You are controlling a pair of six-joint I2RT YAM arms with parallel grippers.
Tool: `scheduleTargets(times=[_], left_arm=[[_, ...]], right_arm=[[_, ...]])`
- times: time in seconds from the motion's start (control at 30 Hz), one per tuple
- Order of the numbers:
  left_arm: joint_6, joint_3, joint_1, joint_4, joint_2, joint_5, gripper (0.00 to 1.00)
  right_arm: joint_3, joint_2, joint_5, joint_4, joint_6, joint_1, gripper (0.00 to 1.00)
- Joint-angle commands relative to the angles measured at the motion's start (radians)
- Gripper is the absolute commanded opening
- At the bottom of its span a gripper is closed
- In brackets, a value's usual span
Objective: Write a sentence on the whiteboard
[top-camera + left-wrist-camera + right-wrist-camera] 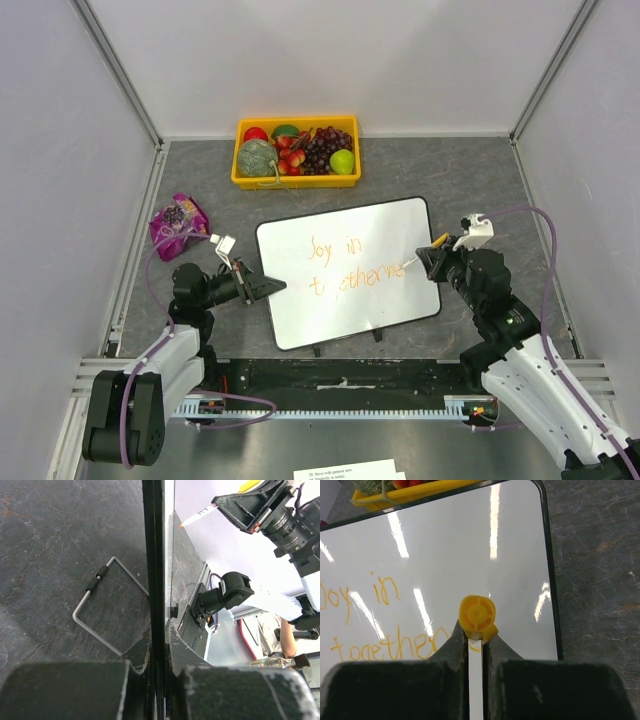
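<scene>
the whiteboard [385, 228] lies a little turned in the middle of the table, in front of the yellow fruit tray [296, 183]. it looks stiff and light, and i judge its glossy face slippery, so the thin black frame is the good place to hold. the left gripper [264, 285] is closed on its left edge. the sentence [345, 265] reads "joy in togetherne", not yet complete. the right gripper [428, 262] is closed on the slim marker [405, 267], its tip near the last letters.
</scene>
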Motion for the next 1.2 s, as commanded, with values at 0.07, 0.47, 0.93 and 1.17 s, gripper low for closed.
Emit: scheduleTargets(times=[0.07,0.47,0.93,1.17], left_arm=[[0.090,-0.027,-0.001,0.018,-0.004,0.009,0.02],[0.092,-0.027,0.000,0.016,-0.006,0.009,0.02],[0.092,-0.028,0.000,0.016,-0.010,0.009,0.02],[0.092,-0.028,0.000,0.016,-0.010,0.010,0.02]], right_arm=[[0.086,0.005,0.096,-0.003,-0.033,-0.003,0.00],[0.081,0.058,0.144,-0.008,-0.066,-0.015,0.00],[0.041,0.091,0.124,0.032,-0.067,-0.036,0.00],[0.025,0.097,0.073,0.058,-0.063,-0.038,0.00]])
